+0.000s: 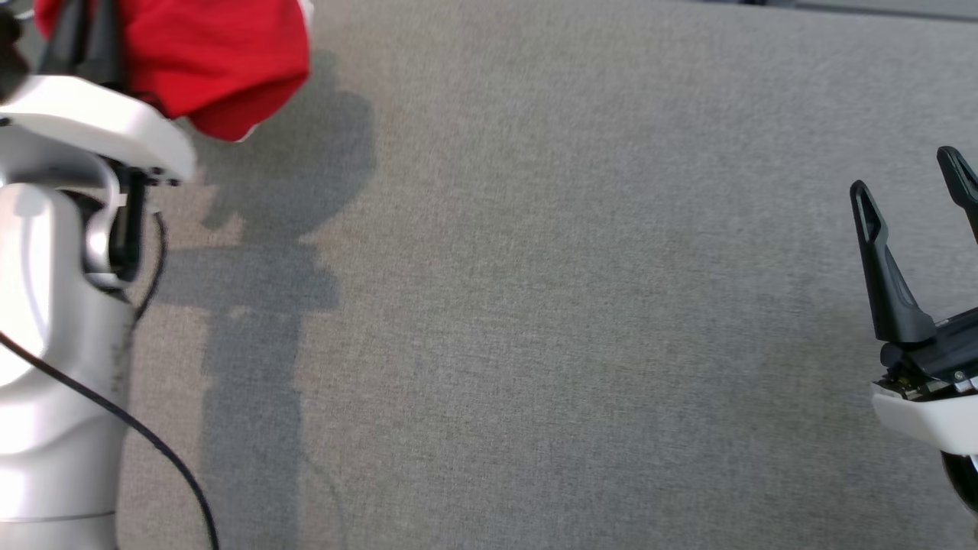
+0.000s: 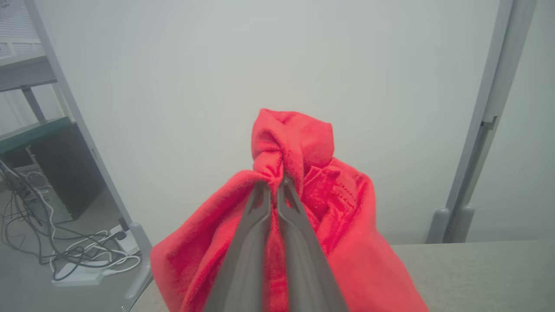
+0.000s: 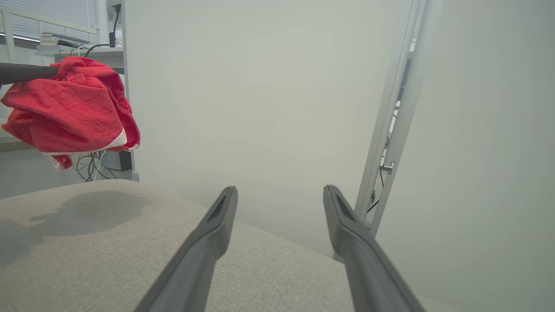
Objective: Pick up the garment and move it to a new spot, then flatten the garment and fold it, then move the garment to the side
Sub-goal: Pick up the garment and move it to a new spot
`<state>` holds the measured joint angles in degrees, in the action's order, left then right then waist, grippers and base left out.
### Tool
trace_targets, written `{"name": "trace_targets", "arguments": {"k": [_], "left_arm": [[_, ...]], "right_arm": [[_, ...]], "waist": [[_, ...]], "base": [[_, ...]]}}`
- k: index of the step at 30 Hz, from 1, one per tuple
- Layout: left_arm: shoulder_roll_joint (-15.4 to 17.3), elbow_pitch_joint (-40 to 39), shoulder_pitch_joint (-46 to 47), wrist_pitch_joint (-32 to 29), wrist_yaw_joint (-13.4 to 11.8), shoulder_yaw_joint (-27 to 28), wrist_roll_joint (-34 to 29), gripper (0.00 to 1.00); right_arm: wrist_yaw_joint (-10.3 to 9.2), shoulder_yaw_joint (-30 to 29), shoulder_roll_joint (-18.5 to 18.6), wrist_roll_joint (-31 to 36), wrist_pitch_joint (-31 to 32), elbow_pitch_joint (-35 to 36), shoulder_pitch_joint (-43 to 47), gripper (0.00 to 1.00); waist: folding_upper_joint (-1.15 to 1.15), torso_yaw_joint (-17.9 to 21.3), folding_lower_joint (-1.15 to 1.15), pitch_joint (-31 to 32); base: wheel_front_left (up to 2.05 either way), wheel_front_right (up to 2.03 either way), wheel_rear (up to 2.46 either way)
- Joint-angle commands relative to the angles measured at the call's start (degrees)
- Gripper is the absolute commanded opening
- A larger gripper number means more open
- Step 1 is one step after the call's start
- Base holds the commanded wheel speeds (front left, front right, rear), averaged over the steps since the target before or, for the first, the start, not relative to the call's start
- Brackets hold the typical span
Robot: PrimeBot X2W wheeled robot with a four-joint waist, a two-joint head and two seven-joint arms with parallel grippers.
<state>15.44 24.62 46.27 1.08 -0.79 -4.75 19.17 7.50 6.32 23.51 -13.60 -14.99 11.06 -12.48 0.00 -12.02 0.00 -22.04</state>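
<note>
The garment is fuzzy red cloth; the tabletop, matt grey weave.

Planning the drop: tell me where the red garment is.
Head view, upper left: the crumpled red cloth garment hangs above the grey fabric surface, clamped in the left end effector.

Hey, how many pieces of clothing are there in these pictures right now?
1. The red garment hangs bunched, clear of the grey table, toward its far left, pinched in the shut left gripper. Its folds could hide a second piece, but nothing suggests one.
</note>
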Motion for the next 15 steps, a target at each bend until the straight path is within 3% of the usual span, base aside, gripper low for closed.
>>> {"name": "trace_targets", "arguments": {"k": [1,15], "left_arm": [[-1.1,-3.0,-0.6,0.6,0.8,-1.4,-0.6,0.00],[-9.7,-16.9,-7.0,-2.2,0.0,-12.9,-2.3,0.00]], "right_arm": [[-0.01,-0.3,-0.8,0.4,-0.3,-0.7,-0.8,1.00],[-0.01,-1.8,-3.7,0.8,-0.3,-2.7,-2.0,1.00]], "waist": [[0.00,1.5,0.00,3.0],[0.00,8.4,0.00,6.4]], "base": [[0.00,0.00,0.00],[0.00,0.00,0.00]]}}
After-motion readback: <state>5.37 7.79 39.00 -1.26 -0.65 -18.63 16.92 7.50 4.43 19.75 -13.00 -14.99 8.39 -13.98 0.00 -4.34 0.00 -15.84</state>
